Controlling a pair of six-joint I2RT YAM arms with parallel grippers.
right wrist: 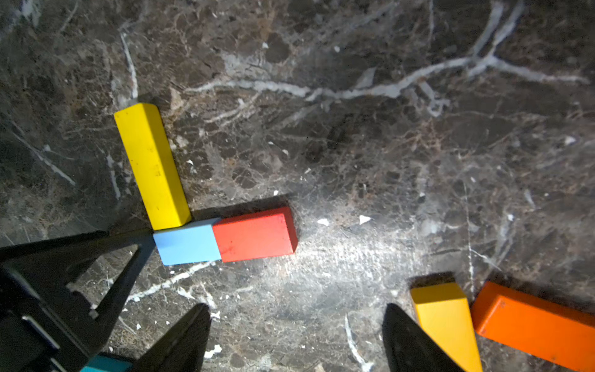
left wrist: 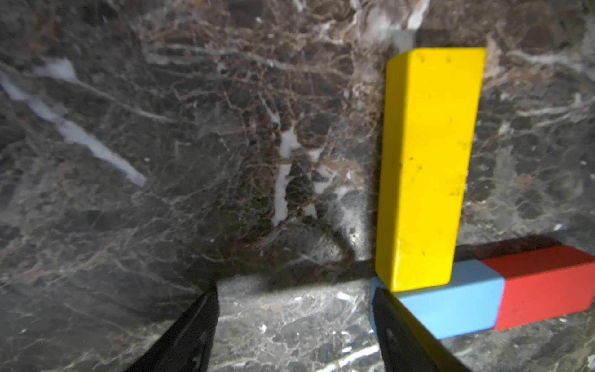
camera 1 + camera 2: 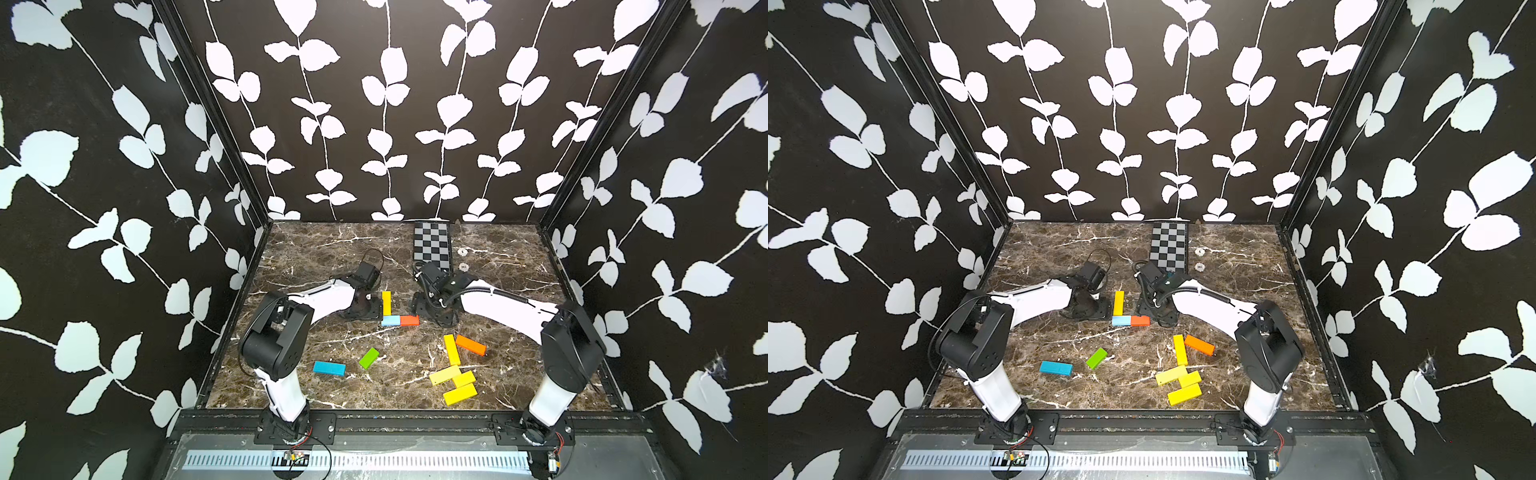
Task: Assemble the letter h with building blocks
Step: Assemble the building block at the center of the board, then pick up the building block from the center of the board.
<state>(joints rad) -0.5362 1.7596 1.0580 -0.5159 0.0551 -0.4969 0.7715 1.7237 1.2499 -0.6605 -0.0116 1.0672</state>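
- Our left gripper (image 2: 294,291) hangs low over the marble table (image 3: 332,249), jaws spread and nothing between them. One fingertip sits at the free end of the light blue block (image 2: 450,306); we cannot tell whether it touches.
- Our right gripper (image 1: 296,309) is also spread and empty, over bare marble between the started letter and the spare blocks.
- Nearest us in both top views, three yellow blocks (image 3: 444,375) lie bunched and touching. We would leave those, since lifting one risks dragging its neighbours.
- Just behind them, the long yellow block (image 3: 451,349) and the orange block (image 3: 470,345) lie close together at an angle. On the left side, the blue block (image 3: 329,368) and the green block (image 3: 368,358) each lie free all round.
- Farther back is the letter so far. The stem yellow block (image 3: 386,302) butts onto the light blue block, and the red-orange block (image 3: 409,320) carries on to the right.
- We read that as upper stem and crossbar, with lower stem and right leg missing.
- For the leg, we judge the long yellow block the best pick. Pinch it across its narrow sides at mid-length, clear of the orange block. Set it down just short of the red-orange block, then ease it in so the joint is not shoved.
- The left gripper should rise straight up before swinging, or it may knock the light blue block askew.
- Farthest back, the checkered board (image 3: 432,245) plays no part.
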